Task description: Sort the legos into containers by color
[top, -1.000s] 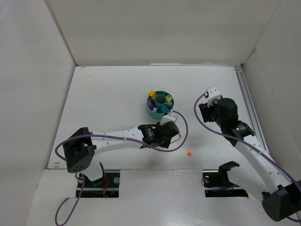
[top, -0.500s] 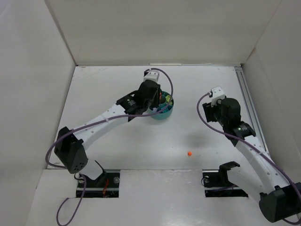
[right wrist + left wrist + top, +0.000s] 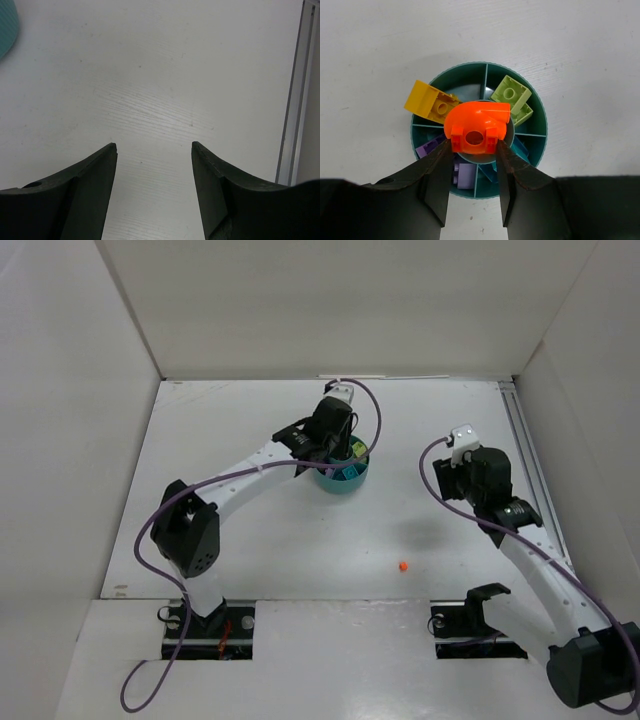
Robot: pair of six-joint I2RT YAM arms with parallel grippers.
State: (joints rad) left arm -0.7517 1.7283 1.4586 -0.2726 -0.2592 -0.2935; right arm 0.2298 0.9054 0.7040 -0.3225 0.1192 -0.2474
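Note:
My left gripper (image 3: 473, 142) is shut on an orange lego (image 3: 476, 128) and holds it right over the centre cup of the round teal dish (image 3: 539, 127). The dish's sections hold a yellow piece (image 3: 431, 102), lime green pieces (image 3: 511, 93), purple pieces (image 3: 465, 175) and turquoise pieces (image 3: 520, 150). In the top view the left gripper (image 3: 332, 443) covers only the upper left part of the dish (image 3: 345, 480). A small orange dot-sized lego (image 3: 402, 566) lies alone on the table near the front. My right gripper (image 3: 154, 146) is open and empty over bare table; the top view shows its wrist (image 3: 470, 475) right of the dish.
White walls enclose the table on the left, back and right. A metal rail (image 3: 292, 110) runs along the right edge (image 3: 525, 455). The dish's rim (image 3: 6, 27) shows at the top left of the right wrist view.
My left arm swung from the table's front middle up to the dish and now hovers over its centre with the orange lego. The right arm has barely moved.

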